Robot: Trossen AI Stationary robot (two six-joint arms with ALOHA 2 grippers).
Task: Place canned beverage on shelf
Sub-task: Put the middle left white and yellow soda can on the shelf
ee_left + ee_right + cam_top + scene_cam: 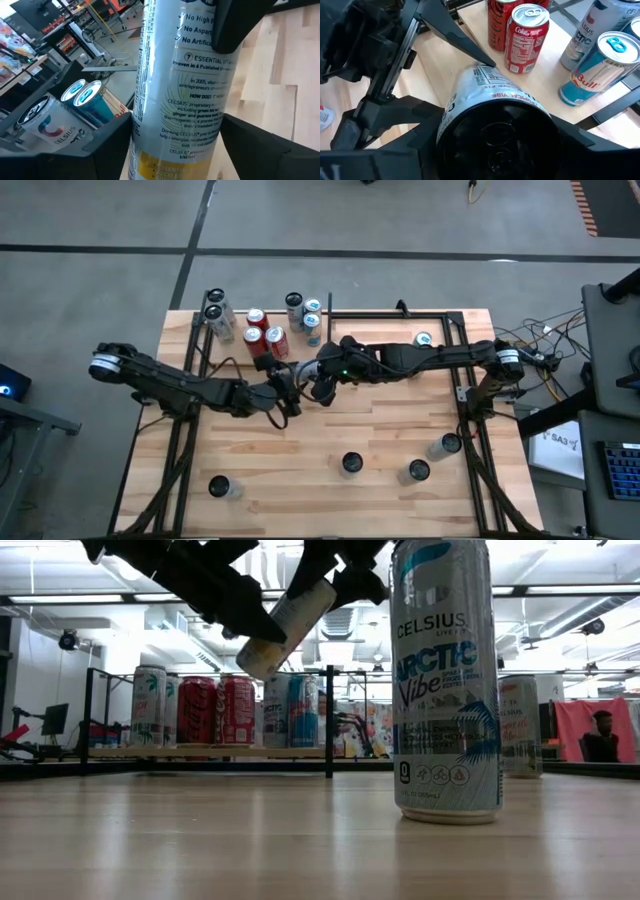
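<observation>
Both grippers meet mid-table — right gripper (318, 383) jaws clamp the tilted can (287, 628), left gripper (288, 398) jaws released.

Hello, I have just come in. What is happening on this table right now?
Two robot arms meet above the middle of the table, handing over a tall Celsius can, held tilted in the air. The right gripper is closed around one end of the can, while the left gripper has its fingers on either side of it, slightly apart. Behind them, the shelf already holds several cans, and more cans wait on the table, one very near the low camera.
</observation>
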